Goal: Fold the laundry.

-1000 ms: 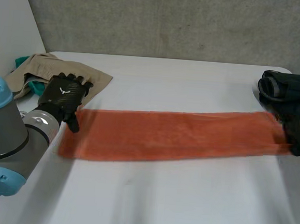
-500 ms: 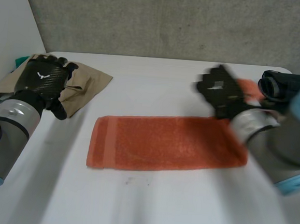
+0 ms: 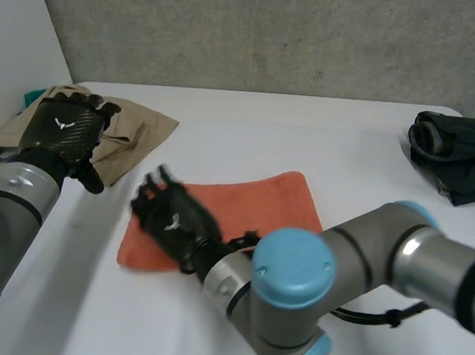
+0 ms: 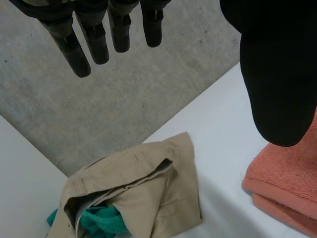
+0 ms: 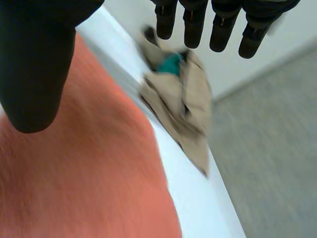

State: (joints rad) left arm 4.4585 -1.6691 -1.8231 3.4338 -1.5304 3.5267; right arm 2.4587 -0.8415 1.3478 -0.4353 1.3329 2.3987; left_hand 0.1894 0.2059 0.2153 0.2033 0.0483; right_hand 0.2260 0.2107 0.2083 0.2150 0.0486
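Observation:
An orange towel (image 3: 260, 200) lies folded over in the middle of the white table (image 3: 364, 138). My right hand (image 3: 172, 218) hovers open over the towel's left end, its fingers spread. In the right wrist view the straight fingers (image 5: 218, 20) and thumb stand apart above the towel (image 5: 89, 188) and hold nothing. My left hand (image 3: 64, 127) is open above the tan garment (image 3: 134, 132) at the table's left. In the left wrist view its fingers (image 4: 84, 44) are straight, with the tan garment (image 4: 138, 193) below them and the towel's edge (image 4: 287, 183) beside the thumb.
A teal cloth (image 4: 94, 220) is tucked inside the tan garment. A dark bundled garment (image 3: 457, 154) sits at the back right corner. A grey wall (image 3: 273, 32) rises behind the table. My right arm (image 3: 362, 269) reaches across the front of the table.
My right arm swept left across the table, bringing the towel's right end over onto its left end, and the hand opened. My left hand rose a little over the tan garment.

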